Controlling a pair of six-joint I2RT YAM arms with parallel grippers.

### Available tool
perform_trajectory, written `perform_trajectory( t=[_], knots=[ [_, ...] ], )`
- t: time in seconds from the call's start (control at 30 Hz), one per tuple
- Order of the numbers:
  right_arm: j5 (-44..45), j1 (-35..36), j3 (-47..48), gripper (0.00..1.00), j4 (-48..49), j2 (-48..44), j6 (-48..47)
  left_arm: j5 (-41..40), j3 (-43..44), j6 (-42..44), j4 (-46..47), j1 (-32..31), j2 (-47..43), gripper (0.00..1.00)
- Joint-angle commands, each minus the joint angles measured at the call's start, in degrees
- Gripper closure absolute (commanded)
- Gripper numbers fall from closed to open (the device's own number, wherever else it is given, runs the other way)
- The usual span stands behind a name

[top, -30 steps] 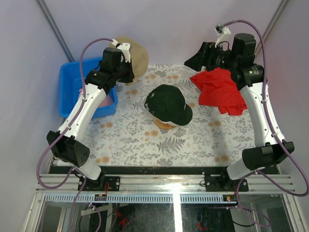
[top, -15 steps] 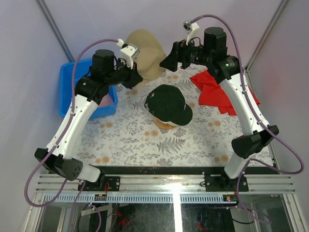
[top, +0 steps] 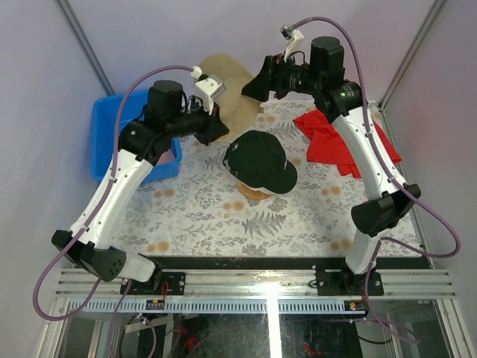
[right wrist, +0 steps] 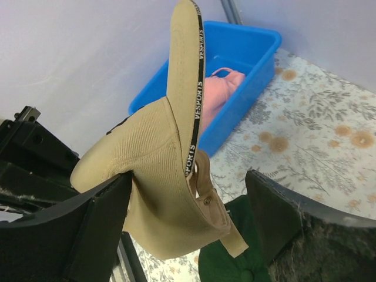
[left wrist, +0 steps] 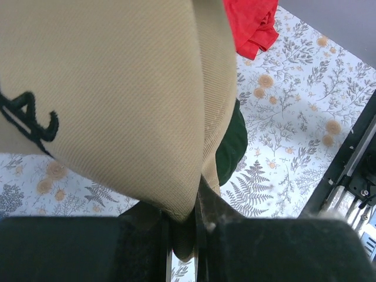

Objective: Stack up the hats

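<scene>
Well, over the table's far edge the left gripper pinches the tan cap, near the green cap; the right gripper gapes wide beside it. The right wrist view shows the pink cap in the blue bin, half hidden from above.

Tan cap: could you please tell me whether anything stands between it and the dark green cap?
Nothing visible does. The tan cap, clamped in the left claw, hangs beside the dark green cap; the open right claw flanks it; the red cloth lies aside.
</scene>
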Motion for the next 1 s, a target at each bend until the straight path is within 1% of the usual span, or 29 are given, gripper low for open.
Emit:
perform_trajectory(
  t=[0.0,0.03,0.07,0.1,0.13,0.17,0.2,0.23,0.27,0.33,0.37,0.4,0.5,0.53,0.6,0.67,0.73,0.8,0.87,0.97],
  knots=[
    [-6.3,0.2,2.1,0.17,6.6,2.1,5.5,1.1,0.6,2.1,0.0,-1.1,-1.0,1.0],
    [-7.3,0.3,1.6,0.21,7.3,2.1,6.0,0.3,0.9,2.3,-0.1,-1.1,-0.8,1.0],
    [-8.0,0.4,0.9,0.3,8.1,1.8,6.5,-0.3,1.1,2.5,0.0,-1.2,-0.7,1.0],
    [-8.5,0.4,0.1,0.46,9.0,1.4,7.2,-1.3,1.5,2.2,0.1,-1.1,-0.4,1.0],
    [-8.9,0.4,-0.8,0.67,10.1,1.0,8.2,-3.0,1.8,1.3,0.4,-1.2,-0.2,1.0],
    [-8.8,0.4,-1.8,0.83,11.0,0.3,8.7,-5.5,2.1,0.1,1.2,-1.1,0.3,1.0],
    [-8.2,0.4,-2.8,0.94,11.7,-0.6,9.0,-8.3,2.2,-1.6,2.3,-1.0,0.4,0.99],
    [-7.1,0.4,-4.3,1.0,12.6,-1.7,9.1,-10.3,2.1,-3.1,3.5,-0.8,0.5,0.99],
    [-5.3,0.4,-6.0,1.0,13.6,-3.1,9.1,-11.5,1.7,-4.3,4.9,-0.3,0.3,0.97],
    [-0.6,0.4,-10.5,1.0,16.1,-6.5,8.5,-10.8,0.4,-8.7,8.7,2.1,-0.2,0.7],
    [1.8,0.4,-12.4,1.0,17.2,-7.6,8.2,-8.3,-0.3,-11.6,11.0,3.9,-0.4,0.59],
    [3.9,0.2,-13.9,1.0,18.0,-9.8,7.8,-5.8,-1.3,-15.8,13.8,6.3,-0.8,0.44],
    [7.9,-0.5,-16.2,1.0,18.5,-12.6,6.5,2.4,-7.8,-31.3,26.2,13.8,-3.1,0.27],
    [8.7,-0.9,-16.8,1.0,18.9,-13.4,6.2,4.9,-10.6,-39.1,31.4,16.7,-3.9,0.26],
    [10.4,-1.5,-17.9,1.0,20.2,-14.9,5.9,7.7,-15.6,-51.1,40.4,19.5,-4.7,0.24],
    [12.1,-1.8,-18.8,1.0,21.7,-16.2,5.6,9.4,-20.1,-62.8,48.7,20.7,-4.7,0.24],
    [13.0,-1.8,-19.7,1.0,24.0,-17.4,5.2,10.8,-25.2,-75.3,59.0,20.9,-4.5,0.2],
    [13.9,-1.8,-19.6,1.0,25.1,-17.7,4.6,11.2,-28.8,-85.3,67.2,20.9,-4.3,0.18],
    [15.1,-1.8,-19.1,1.0,25.5,-17.6,4.1,11.4,-29.2,-91.7,70.4,20.9,-4.0,0.17],
    [15.8,-1.8,-18.7,1.0,26.8,-17.2,3.8,11.1,-28.1,-100.6,72.9,20.4,-3.7,0.11]
  ],
)
